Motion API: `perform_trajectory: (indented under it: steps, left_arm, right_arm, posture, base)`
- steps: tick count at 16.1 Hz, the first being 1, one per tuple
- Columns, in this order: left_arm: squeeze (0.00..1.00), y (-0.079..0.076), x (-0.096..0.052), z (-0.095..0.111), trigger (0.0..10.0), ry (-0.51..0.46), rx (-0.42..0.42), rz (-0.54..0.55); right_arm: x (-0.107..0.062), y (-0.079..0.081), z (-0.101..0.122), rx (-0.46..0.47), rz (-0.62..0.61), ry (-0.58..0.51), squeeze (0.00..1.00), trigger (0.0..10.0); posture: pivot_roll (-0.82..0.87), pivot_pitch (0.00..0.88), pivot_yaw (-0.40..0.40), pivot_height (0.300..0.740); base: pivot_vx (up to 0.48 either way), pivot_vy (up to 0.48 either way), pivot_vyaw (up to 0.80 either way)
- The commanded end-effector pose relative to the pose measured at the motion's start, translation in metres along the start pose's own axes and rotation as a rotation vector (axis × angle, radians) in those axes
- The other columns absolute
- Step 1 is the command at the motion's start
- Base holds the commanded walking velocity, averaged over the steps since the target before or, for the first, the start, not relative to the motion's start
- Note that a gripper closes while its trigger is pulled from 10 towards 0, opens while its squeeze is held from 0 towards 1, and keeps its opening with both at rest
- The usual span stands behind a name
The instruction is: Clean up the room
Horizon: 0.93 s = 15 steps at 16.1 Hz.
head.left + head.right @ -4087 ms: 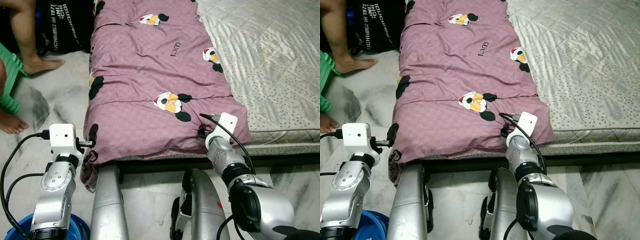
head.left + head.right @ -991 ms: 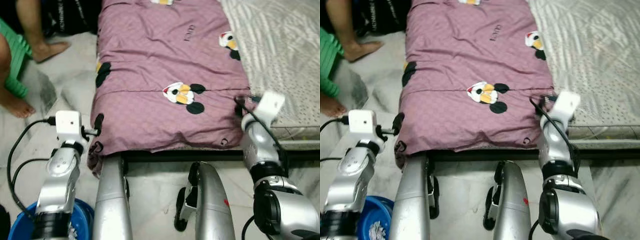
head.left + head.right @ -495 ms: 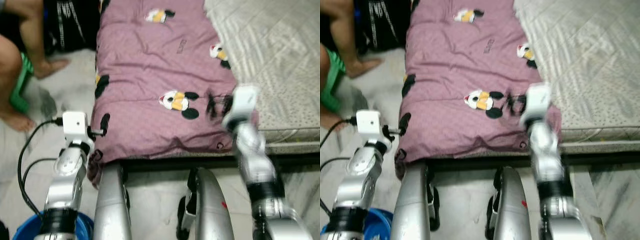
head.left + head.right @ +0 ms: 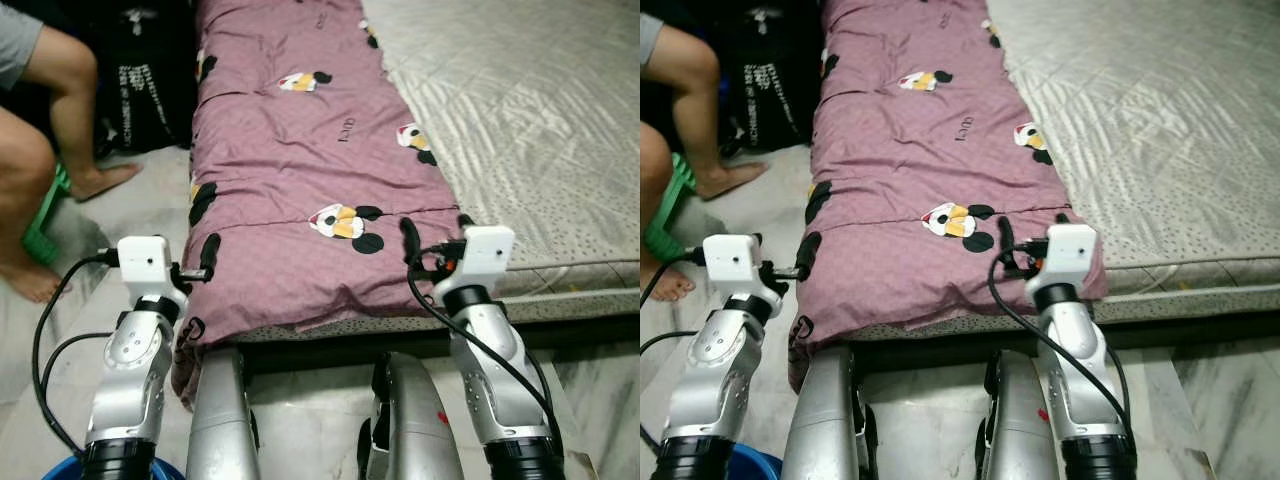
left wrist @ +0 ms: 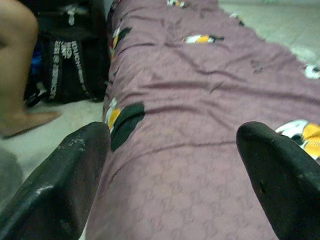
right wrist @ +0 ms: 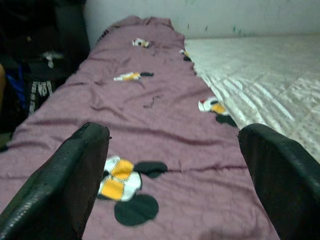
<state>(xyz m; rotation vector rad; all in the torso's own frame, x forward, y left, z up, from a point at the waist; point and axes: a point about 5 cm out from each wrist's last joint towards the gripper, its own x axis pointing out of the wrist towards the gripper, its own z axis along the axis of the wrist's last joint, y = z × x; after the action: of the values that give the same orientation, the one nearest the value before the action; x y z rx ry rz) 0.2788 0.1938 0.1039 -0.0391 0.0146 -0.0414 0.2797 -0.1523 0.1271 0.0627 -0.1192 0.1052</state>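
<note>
— Two grippers up at the near end of the bed; what do you see?

— I have the left gripper (image 4: 207,262) at the near left corner of the purple quilt (image 4: 300,160), right by its hanging edge. The right gripper (image 4: 432,243) is over the quilt's near right corner. From the wrist views, both have their fingers spread wide with nothing between them, only quilt beyond.

— Where does the quilt lie?

— Lengthwise along the left side of the mattress (image 4: 520,110). Its far end is cut off at the top of my head views, and its left edge droops over the bed's side, so I cannot see how far down it hangs. The near edge folds over the mattress end, above a dark gap I cannot read.

— Room to move?

— Bare mattress lies open to the right of the quilt. On the left, a strip of marble floor (image 4: 90,215) runs beside the bed, but a person's legs (image 4: 60,130) and a green stool (image 4: 45,215) crowd it, with a black bag (image 4: 150,90) against the bed farther back. A blue tub (image 4: 60,470) is clipped at the bottom left corner.
</note>
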Motion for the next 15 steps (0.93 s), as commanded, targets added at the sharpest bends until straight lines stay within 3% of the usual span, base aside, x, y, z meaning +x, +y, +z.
perform_trajectory:
  steps: [1,6,9,15]
  left_arm:
    - [0.0,-0.004,0.002,0.001,10.0,-0.002,-0.001,-0.022]
    - [0.0,-0.001,-0.003,-0.006,10.0,0.016,-0.022,-0.009]
    - [0.0,-0.006,-0.004,-0.009,10.0,0.031,-0.017,-0.026]
    - [0.0,-0.007,0.006,-0.008,10.0,0.041,0.014,-0.003]
  right_arm:
    - [0.001,0.004,0.008,0.004,0.041,-0.021,0.0,10.0]
    - [0.002,-0.002,0.008,-0.001,0.022,0.004,0.0,10.0]
    - [0.002,0.001,0.007,-0.001,0.024,0.017,0.0,10.0]
    - [0.01,-0.002,0.01,-0.01,0.016,0.016,0.0,10.0]
  posture:
    - [-0.02,0.075,0.001,0.603]
    - [-0.02,0.083,-0.001,0.643]
    - [-0.02,0.084,0.006,0.668]
    - [-0.02,0.079,0.005,0.718]
  base:
    - [0.0,0.0,0.0]
    - [0.0,0.0,0.0]
    - [0.0,0.0,0.0]
    - [0.0,0.0,0.0]
